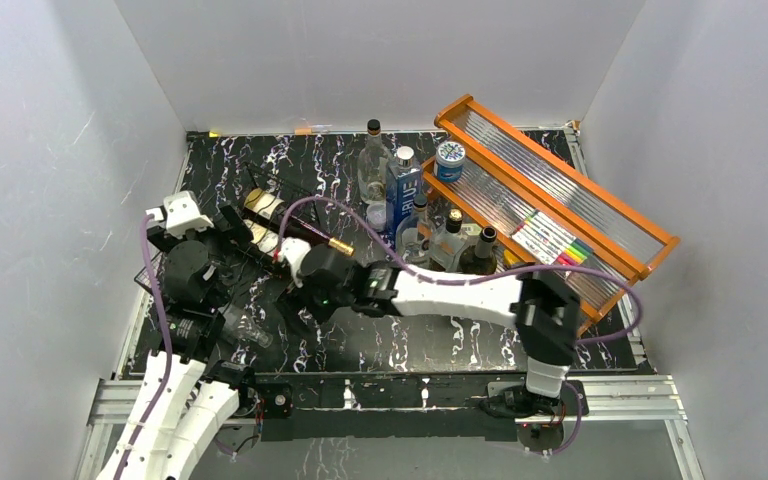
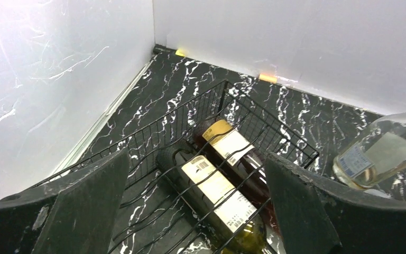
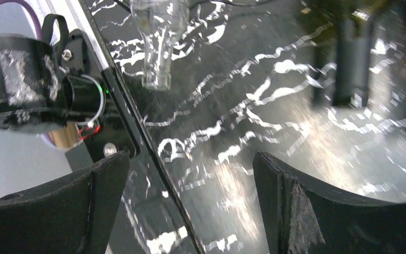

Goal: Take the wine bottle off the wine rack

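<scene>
Gaping wide and empty, the left gripper [image 2: 196, 159] hangs over the wine rack [image 2: 164, 127], where the wine bottle [image 1: 315, 236] lies flat, neck pointing four o'clock in the top view, while the right gripper [image 3: 190, 161], equally wide and empty, hovers near that neck.

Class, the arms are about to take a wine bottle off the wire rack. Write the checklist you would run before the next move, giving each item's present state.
1. Left gripper open and empty: ok.
2. Right gripper open and empty: ok.
3. Nearer wine bottle lying in the wine rack: ok.
4. That bottle framed between the left gripper's fingers in the wrist view: ok.
5. Clear bottle beside the rack out of the lifting path: cannot tell.
</scene>
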